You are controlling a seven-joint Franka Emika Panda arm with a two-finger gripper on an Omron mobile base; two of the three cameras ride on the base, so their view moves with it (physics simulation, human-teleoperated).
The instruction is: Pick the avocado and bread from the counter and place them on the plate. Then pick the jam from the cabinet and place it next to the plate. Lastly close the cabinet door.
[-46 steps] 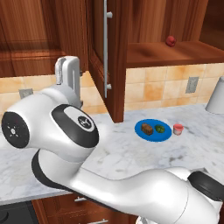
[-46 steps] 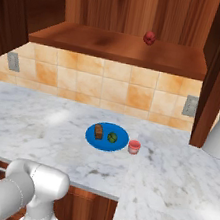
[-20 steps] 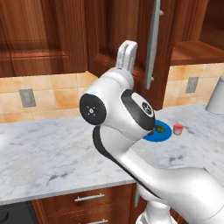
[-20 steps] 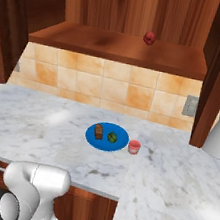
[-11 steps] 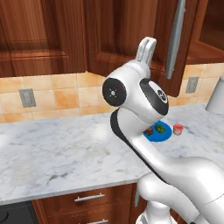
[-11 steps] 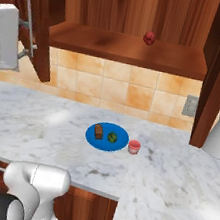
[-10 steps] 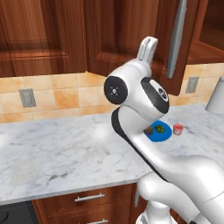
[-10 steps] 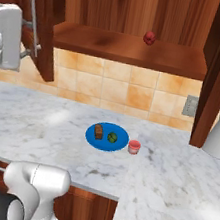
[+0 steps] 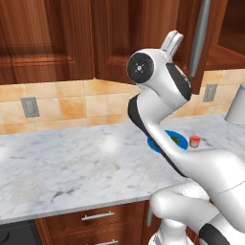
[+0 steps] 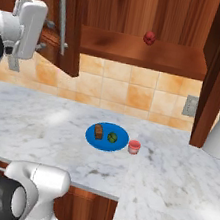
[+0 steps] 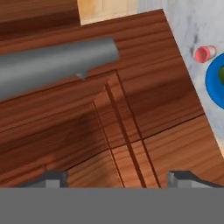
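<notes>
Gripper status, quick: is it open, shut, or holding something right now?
Gripper: open, holding nothing; its dark tips stand wide apart against the reddish-brown wooden cabinet door, below the door's long silver bar handle.

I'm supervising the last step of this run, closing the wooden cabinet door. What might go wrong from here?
1. The open gripper faces the reddish-brown cabinet door beside its silver bar handle; the fingers may catch the bar.
2. The door still stands ajar; the push could end early.
3. The arm is clear of the blue plate and the pink-red jam jar.
</notes>
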